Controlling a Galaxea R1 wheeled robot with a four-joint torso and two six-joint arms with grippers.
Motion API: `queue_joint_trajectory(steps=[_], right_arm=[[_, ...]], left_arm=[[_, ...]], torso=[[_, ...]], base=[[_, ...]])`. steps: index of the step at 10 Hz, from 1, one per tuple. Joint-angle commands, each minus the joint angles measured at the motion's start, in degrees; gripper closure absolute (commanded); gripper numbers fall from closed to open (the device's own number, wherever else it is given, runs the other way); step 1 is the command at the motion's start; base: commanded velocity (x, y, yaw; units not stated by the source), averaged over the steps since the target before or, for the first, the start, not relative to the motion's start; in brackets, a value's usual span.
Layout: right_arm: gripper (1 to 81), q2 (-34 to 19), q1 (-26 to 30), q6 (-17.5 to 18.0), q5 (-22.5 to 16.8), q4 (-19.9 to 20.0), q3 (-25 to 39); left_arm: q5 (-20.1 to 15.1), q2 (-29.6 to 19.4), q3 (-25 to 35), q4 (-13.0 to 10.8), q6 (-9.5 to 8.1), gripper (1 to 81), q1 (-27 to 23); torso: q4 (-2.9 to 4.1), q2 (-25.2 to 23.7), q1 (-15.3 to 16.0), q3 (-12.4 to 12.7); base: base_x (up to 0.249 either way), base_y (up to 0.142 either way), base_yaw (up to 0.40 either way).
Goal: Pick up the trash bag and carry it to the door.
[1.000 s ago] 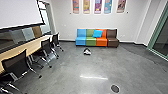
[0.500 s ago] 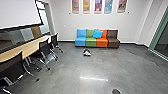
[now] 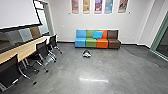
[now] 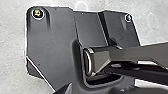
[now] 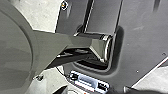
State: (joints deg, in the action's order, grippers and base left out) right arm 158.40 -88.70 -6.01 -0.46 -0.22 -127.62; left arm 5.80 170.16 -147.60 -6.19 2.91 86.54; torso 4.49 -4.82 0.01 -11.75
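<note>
You can't tell from here whether your left pincer (image 4: 96,90) or right pincer (image 5: 95,90) is spread or closed. Well ahead of both, one black-and-white, rounded bundle (image 3: 86,53), probably your trash bag, sits on the floor, perhaps left for collection. Beyond it, one blue, green, orange and brown four-section couch (image 3: 81,42) lines the wall, likely saving floor space.

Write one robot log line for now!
indoors | colourful couch by wall | black-and-white thing on floor before couch, unclear what | chairs along table
</note>
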Motion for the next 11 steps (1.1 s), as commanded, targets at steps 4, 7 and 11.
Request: queue_joint_trajectory(steps=[4, 7, 11], right_arm=[[1.0, -0.69, 1.46, -0.31, -3.49, -0.57, 1.42], [1.0, -0.61, 1.19, -0.23, -3.4, -0.57, 1.42], [1.0, -0.78, 1.11, -0.23, -3.4, -0.57, 1.25]], left_arm=[[-3.17, 0.19, 0.47, -0.05, 0.07, 1.0, -2.12], [-3.17, 0.19, 0.3, -0.49, 0.16, 1.0, -2.12], [-3.17, 0.1, 0.3, -0.49, 0.16, 1.0, -2.12]], torso=[[0.0, 0.02, 0.07, -0.02], [0.0, 0.02, 0.07, -0.02], [0.0, 0.02, 0.07, -0.02]], base=[[0.223, 0.0, 0.0], [0.223, 0.0, 0.0], [0.208, 0.0, 0.0]])
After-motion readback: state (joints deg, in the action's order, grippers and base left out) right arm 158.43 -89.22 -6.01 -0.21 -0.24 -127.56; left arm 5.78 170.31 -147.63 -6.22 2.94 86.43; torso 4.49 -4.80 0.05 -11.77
